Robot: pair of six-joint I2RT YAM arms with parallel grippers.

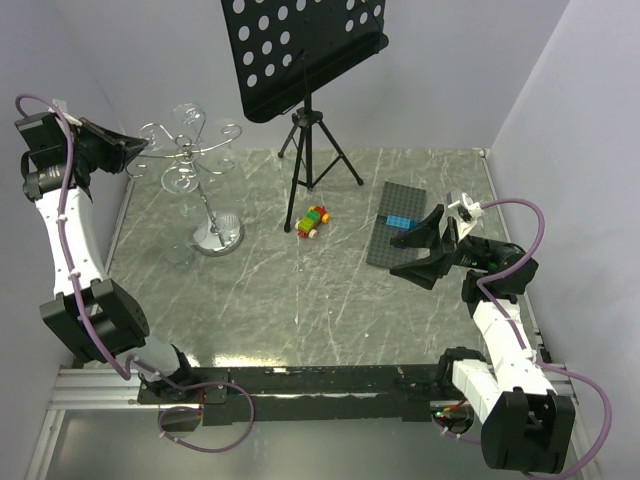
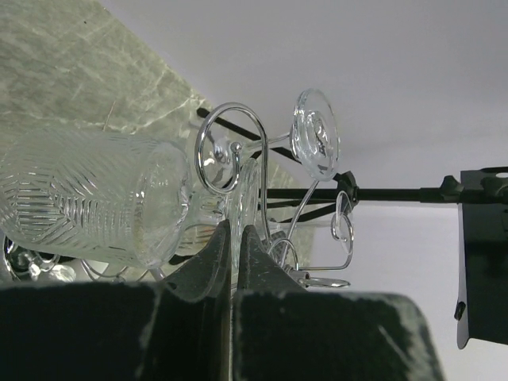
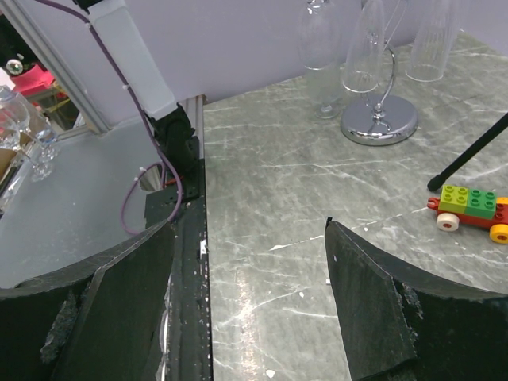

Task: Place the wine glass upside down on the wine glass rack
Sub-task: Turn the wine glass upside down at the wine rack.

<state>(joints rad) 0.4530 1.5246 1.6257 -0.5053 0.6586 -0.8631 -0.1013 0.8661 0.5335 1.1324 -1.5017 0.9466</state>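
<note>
- The wine glass rack (image 1: pixel 218 238) stands at the far left of the table (image 1: pixel 300 320). Its curled hook arms are up at the height of the raised left gripper (image 1: pixel 140 155).
- The wine glass (image 2: pixel 95 202) isn't hung on the rack yet: the left gripper holds it by its foot beside one curled hook. From overhead the bowl hangs down on the left side of the post, so it reads as upside down.
- The left gripper's fingers are pressed together just beside that hook, below the stem in the wrist view. I see the glass's foot, edge-on, pinched between them, though clear glass against chrome makes this hard to judge.
- The right gripper (image 1: pixel 393 256) hangs spread wide and empty over the right side of the table, near a grey baseplate (image 1: pixel 400 225) and well apart from the rack.
- My reading is that the glass is still held and bringing its stem into a hook is the step in hand.
- The next move calls for slowly guiding the held glass's stem into the hook, before letting go. A knock could swing the glass against the other glasses on the rack.
- The toy car (image 1: pixel 313 222) and black music stand (image 1: pixel 305 50) are out of the way.
</note>
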